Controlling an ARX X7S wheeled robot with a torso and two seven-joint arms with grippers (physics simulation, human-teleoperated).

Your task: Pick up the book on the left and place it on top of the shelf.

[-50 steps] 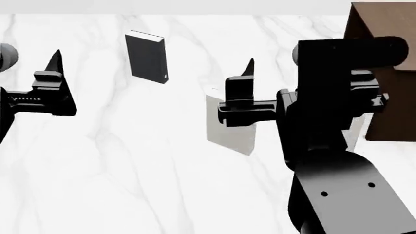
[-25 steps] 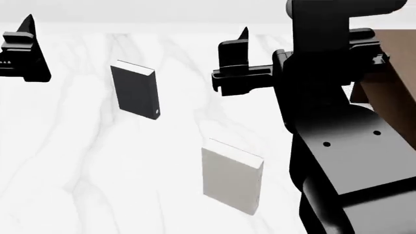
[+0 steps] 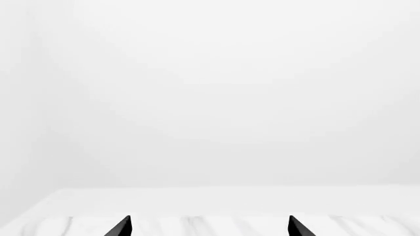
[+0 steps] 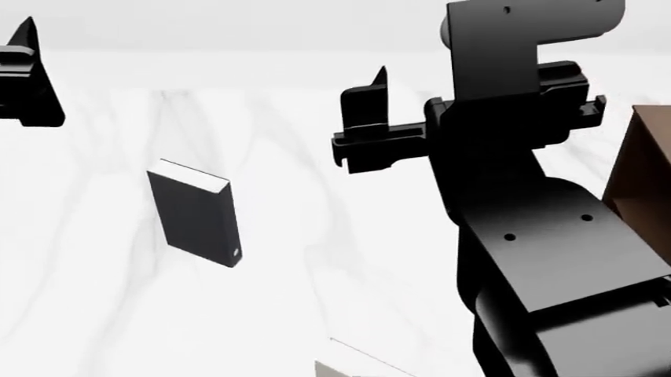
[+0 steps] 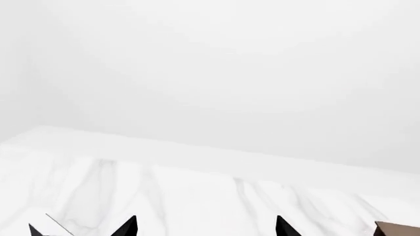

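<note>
The book (image 4: pixel 194 222) is thin and black with white page edges and a small white mark at its lower corner. It stands upright on the white marble table (image 4: pixel 283 259), left of centre in the head view. My left gripper (image 4: pixel 25 75) hangs above and to the left of it, cut off by the frame edge. In the left wrist view this gripper (image 3: pixel 208 228) is open over bare marble. My right gripper (image 4: pixel 398 129) is up and to the right of the book, and in its wrist view it (image 5: pixel 205 228) is open and empty. The brown shelf (image 4: pixel 642 181) stands at the right edge.
A pale book's corner (image 4: pixel 351 367) peeks in at the bottom of the head view. My bulky right arm (image 4: pixel 545 267) hides much of the table's right side. A brown shelf corner (image 5: pixel 398 229) shows in the right wrist view. White walls rise behind the table.
The head view has shifted: the black book slid down to mid-left and the pale book dropped almost out of view. Both grippers sit higher in the frame and remain open.
</note>
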